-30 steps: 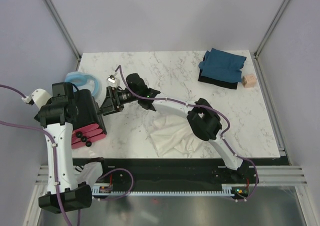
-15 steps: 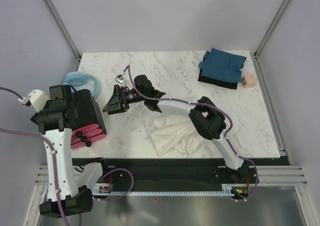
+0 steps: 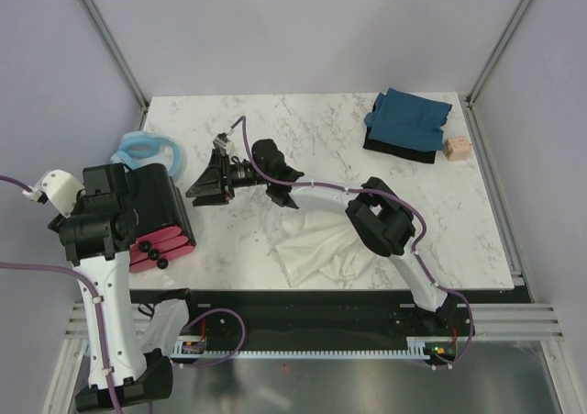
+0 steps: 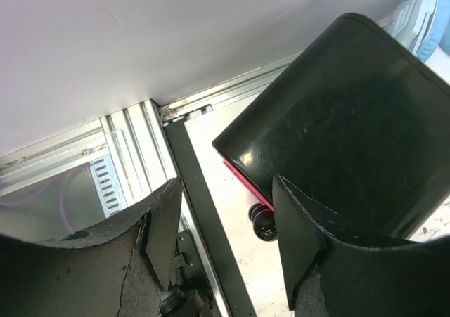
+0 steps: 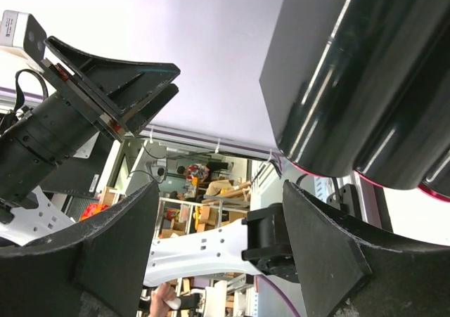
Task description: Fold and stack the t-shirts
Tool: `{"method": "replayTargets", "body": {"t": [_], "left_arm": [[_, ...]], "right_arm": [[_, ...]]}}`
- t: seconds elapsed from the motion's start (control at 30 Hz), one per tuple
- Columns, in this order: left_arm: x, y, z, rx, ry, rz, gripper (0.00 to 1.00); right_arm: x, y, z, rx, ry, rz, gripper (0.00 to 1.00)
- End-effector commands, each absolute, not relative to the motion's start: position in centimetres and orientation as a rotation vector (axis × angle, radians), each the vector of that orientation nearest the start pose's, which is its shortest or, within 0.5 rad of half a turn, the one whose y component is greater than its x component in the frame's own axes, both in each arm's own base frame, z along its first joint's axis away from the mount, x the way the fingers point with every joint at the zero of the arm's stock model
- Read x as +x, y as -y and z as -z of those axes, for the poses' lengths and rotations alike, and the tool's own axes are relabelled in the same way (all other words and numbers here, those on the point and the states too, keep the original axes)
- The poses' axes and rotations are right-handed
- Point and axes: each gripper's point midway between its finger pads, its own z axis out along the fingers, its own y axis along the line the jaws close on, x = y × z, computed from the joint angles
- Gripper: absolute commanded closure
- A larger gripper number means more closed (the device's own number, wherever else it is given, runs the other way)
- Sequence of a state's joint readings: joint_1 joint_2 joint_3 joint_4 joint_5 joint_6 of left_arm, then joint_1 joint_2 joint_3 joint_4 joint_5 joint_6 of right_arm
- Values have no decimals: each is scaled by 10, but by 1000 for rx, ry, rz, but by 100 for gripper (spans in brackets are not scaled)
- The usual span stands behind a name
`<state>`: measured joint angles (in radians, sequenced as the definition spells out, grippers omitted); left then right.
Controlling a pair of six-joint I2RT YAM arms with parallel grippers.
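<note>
We see two t-shirts lying well apart on the white marble-patterned desk (image 3: 312,129). The large plain cream-white cloth t-shirt (image 3: 316,249) is crumpled by the near edge, right of centre, partly under the elbow of the right arm (image 3: 378,223). The plain dark teal-blue cloth t-shirt (image 3: 410,118) lies folded at the far right corner, on top of a flat black piece (image 3: 396,148) that we cannot identify. Just beside that pile, on its right, stands a small peach-coloured cube (image 3: 455,148). The right gripper (image 3: 199,182) reaches out left of centre over bare desk, clear of both shirts. Its jaws stand wide and hold nothing; its wrist view shows the side of the black box with pink drawers (image 3: 163,205) beyond them. The left gripper (image 4: 226,183) hangs over the left edge of the desk above that box, jaws likewise wide apart with nothing between them. Below it we make out the box's glossy black top and a black drawer knob (image 4: 262,222). Behind the box lies the pale blue padded ring (image 3: 142,145) — touching it or just beside it, we cannot tell.
</note>
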<state>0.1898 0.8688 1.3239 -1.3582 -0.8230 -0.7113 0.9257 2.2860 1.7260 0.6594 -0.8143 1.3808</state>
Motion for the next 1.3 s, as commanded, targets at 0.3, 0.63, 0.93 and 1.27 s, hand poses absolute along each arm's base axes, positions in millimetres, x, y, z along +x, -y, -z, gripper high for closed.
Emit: {"method": "replayTargets", "body": {"t": [0.3,0.63,0.93,1.27], "left_arm": [[102,-130,-297,-1323,-1868,-742,39],[91,-116,-275,-1339,-1907,-657,38],[95,-96,-230,-1444,-1996,-547,38],[99,-92,-206,-1501,-2061,-569,36]], "right_arm": [[220,-560,-271,-546,-2011,-2258,23],[232,-573,-281,-560,-2004,-2208,22],[244,-591,-298,-590,-2031,-2163,13],[204,-598,-274,-707,-2063,-2275,13]]}}
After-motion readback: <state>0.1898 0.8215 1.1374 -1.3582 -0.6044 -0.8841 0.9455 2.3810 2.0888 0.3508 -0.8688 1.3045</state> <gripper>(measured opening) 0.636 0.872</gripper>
